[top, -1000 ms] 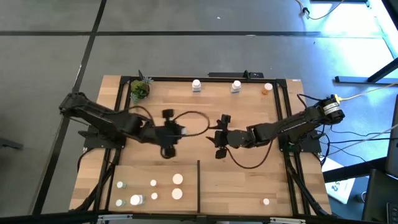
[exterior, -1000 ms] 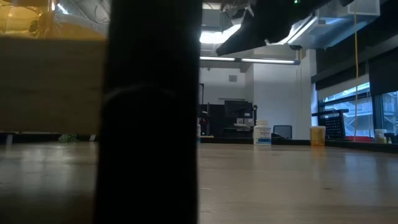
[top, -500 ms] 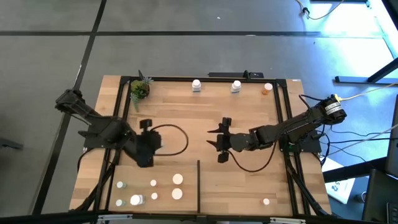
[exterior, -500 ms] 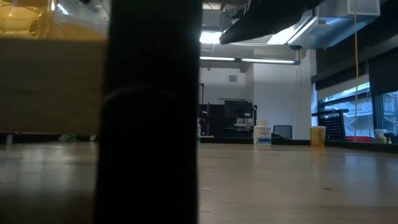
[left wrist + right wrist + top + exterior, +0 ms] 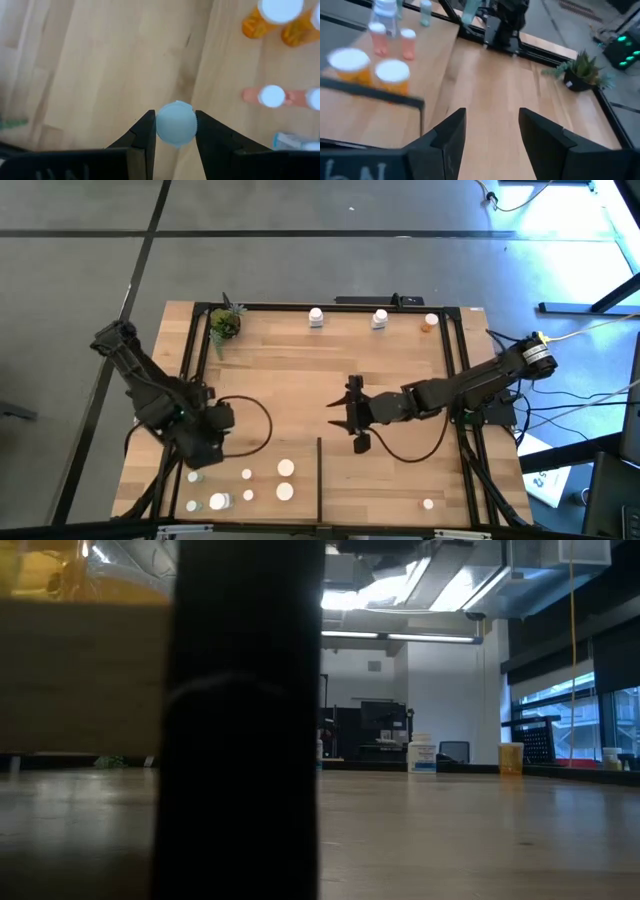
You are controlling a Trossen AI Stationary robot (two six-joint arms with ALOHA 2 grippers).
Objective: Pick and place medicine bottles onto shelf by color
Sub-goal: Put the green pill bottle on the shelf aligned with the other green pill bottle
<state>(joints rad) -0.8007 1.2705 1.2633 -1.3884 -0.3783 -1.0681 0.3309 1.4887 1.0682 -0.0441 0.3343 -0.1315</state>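
Note:
The shelf (image 5: pixel 330 370) is a light-wood surface framed by black bars, with a thin black divider strip (image 5: pixel 319 475) at its near edge. My left gripper (image 5: pixel 205 448) hangs over the near-left part, shut on a white-capped medicine bottle (image 5: pixel 176 124). Several more bottles stand upright near it: orange ones (image 5: pixel 270 15), pink ones (image 5: pixel 272 96), and white-capped ones (image 5: pixel 286 468). Three bottles (image 5: pixel 379 319) stand along the far edge, and one (image 5: pixel 428 503) stands at the near right. My right gripper (image 5: pixel 345 415) hovers open over the middle, with nothing between its fingers (image 5: pixel 447 135). My left gripper pinches the bottle between its two fingers, one on each side just under the round cap (image 5: pixel 176 131). The fingers come steeply from above. The cap faces up and hides the bottle's body. The bottle hangs upright above the wood.
A small green potted plant (image 5: pixel 224 325) stands at the far left corner. Loose black cables (image 5: pixel 260 415) trail from both arms over the middle of the wood. A wide dark post (image 5: pixel 240 720) blocks much of the low view. Bare wood lies right of the divider.
My left gripper has swung from the middle of the table toward the left and near edges, rolling its wrist, and has carried the bottle along. My right gripper has risen a little and tipped up, so its arm has left the low view.

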